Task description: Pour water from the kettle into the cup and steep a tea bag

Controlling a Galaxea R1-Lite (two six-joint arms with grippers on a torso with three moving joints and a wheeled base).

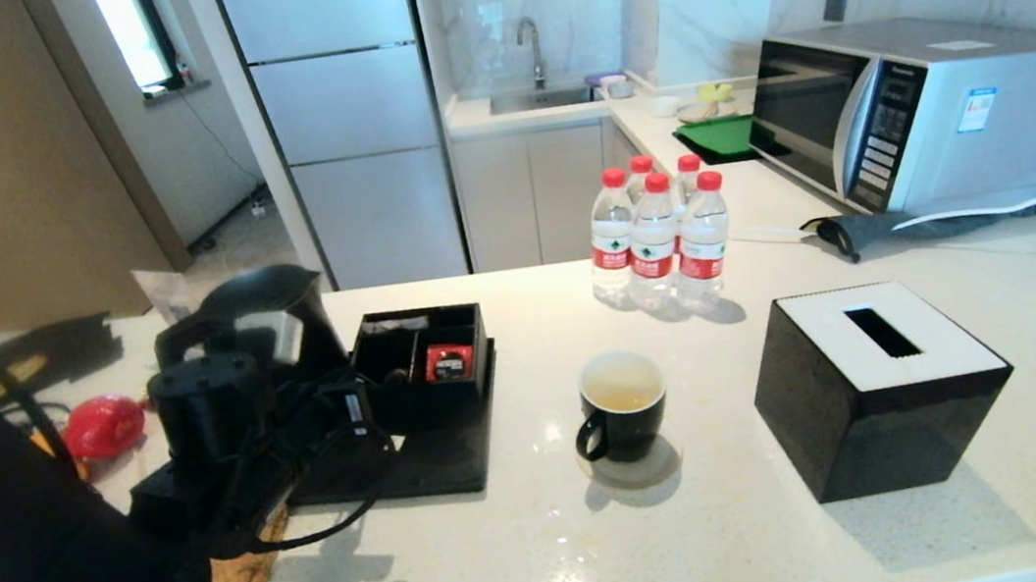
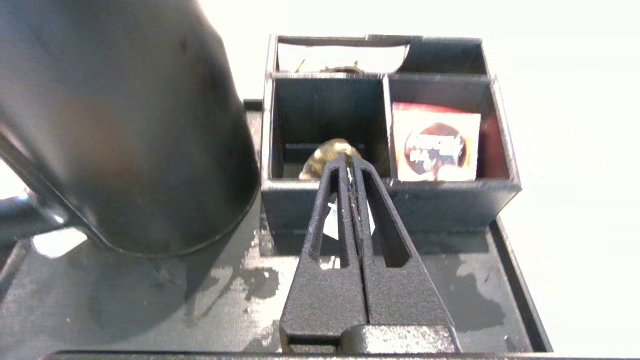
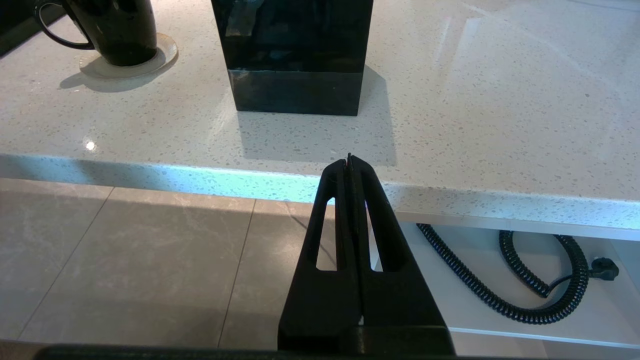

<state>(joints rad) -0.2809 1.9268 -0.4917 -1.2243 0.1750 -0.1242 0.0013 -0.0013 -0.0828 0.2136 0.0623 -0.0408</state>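
**Left gripper pinched shut at the tea bag compartment**

Your left gripper [image 2: 350, 162] has its two fingers pressed flat together, their tips over the front wall of the black organiser box [image 2: 390, 200]. Right at those tips you see the tea bag [image 2: 330, 152], a small pale rounded lump in the box's near-left compartment. Something thin and white shows between and behind the fingers, but you cannot tell whether it is the string or tag, nor whether the tips actually clamp it. From the head view the gripper itself is lost behind the arm's dark bulk and cables, so you get no second look at the grip.

Beside that compartment, the neighbouring one holds a red sachet [image 2: 435, 145]. The box's back section holds something flat and white, with a little brown showing at its lower edge.

The kettle [image 2: 120, 125] stands just beside the box on the same black tray [image 2: 510, 295], which carries wet patches. In the wrist view its top and handle are cut off; in the head view the arm hides its lower half.

Further out, the cup [image 1: 623, 405] sits on a coaster well apart from the tray, with the water [image 1: 623, 384] pale yellowish inside. Past it stand a tissue box [image 1: 876, 385] and red-capped bottles [image 1: 654, 235].

Your right gripper [image 3: 349, 162] hangs above the counter edge, fingers closed on nothing.
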